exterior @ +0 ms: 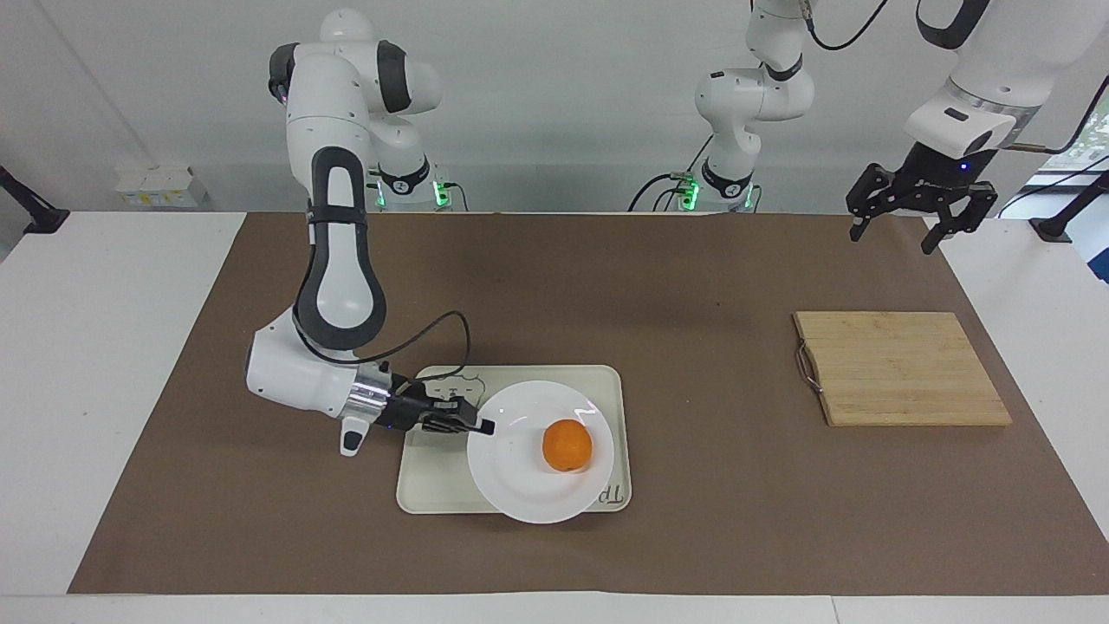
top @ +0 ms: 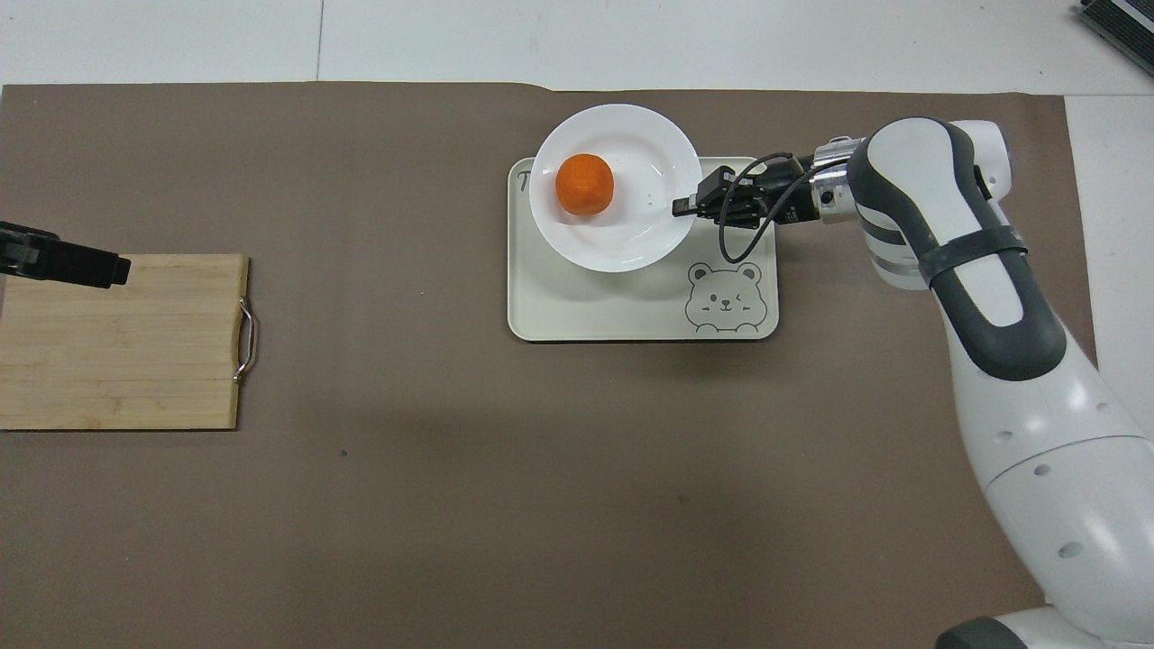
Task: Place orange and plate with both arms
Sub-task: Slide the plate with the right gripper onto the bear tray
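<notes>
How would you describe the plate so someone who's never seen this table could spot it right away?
Start at the cream tray with the bear drawing, in the middle of the brown mat. The plate is over the tray's end farther from the robots, its rim pinched by the right tool. It is the only round, glossy white dish, and the orange sits on it.

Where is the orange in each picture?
Facing view: the orange sits on the plate, low in the middle.
Overhead view: the orange sits on the plate, high in the middle.
Shared landmark: the bear tray under the plate.
</notes>
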{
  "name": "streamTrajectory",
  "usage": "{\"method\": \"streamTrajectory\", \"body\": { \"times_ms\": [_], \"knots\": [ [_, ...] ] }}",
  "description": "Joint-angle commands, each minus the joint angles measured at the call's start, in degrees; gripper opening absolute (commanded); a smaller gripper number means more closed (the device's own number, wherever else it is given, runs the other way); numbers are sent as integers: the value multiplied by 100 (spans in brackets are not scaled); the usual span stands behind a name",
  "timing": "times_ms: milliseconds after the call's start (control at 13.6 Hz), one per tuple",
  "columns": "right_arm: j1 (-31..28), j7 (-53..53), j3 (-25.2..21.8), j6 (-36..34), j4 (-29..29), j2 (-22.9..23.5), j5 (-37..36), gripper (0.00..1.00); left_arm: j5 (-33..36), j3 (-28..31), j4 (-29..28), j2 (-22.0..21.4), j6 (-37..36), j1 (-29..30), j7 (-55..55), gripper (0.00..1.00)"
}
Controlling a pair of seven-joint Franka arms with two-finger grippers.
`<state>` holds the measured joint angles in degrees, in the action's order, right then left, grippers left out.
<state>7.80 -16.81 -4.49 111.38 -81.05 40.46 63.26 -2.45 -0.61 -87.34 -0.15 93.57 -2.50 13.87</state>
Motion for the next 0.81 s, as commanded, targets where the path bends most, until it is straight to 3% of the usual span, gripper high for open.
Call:
{"method": "streamTrajectory", "body": {
  "times_ms": [0, 661, 734],
  "knots": [
    [-111, 108, 62, -160, 56, 23, -375, 0, 34, -62, -2, -64, -103, 83, -16, 100],
    [-41, -121, 53, -249, -455, -100, -630, 0, 34, -62, -2, -64, -103, 83, -16, 100],
    [-33, -112, 45, -240, -446, -91, -665, 39, 34, -62, -2, -64, -103, 83, -16, 100]
  ]
}}
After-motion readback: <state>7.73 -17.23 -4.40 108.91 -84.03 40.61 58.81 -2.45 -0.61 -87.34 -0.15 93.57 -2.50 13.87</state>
